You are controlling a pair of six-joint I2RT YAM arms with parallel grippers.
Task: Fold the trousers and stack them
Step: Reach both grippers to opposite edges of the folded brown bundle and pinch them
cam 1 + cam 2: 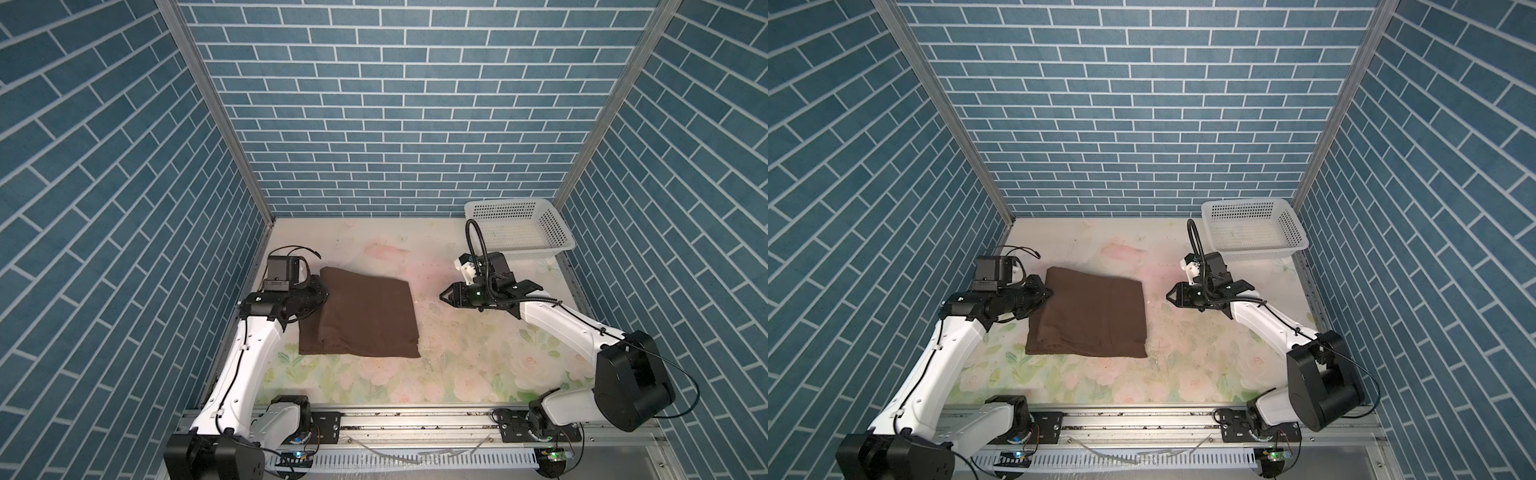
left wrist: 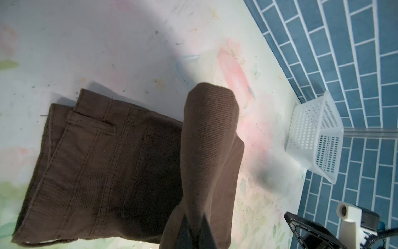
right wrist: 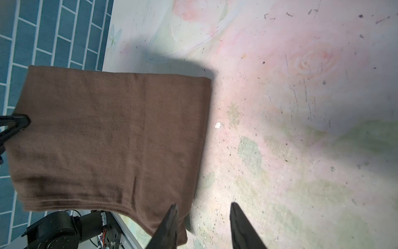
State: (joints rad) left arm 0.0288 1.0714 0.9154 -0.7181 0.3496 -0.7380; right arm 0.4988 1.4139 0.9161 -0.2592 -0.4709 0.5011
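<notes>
Brown twill, folded down to a compact rectangle (the folding itself looks about done).

The trousers lie on the left-centre of the floral table, several layers deep. The edges are roughly squared, though a lower layer peeks out along the left side. My left gripper is pinched tight on a fold at their left edge, and in the left wrist view that cloth rises off the pile. My right gripper has its jaws apart with nothing between them, hovering near the trousers' right edge and clear of the cloth. The white perforated basket sits empty in the far right corner, well apart. I judge that what remains is settling or moving the bundle to its stacking place; where that place is, I cannot tell.
</notes>
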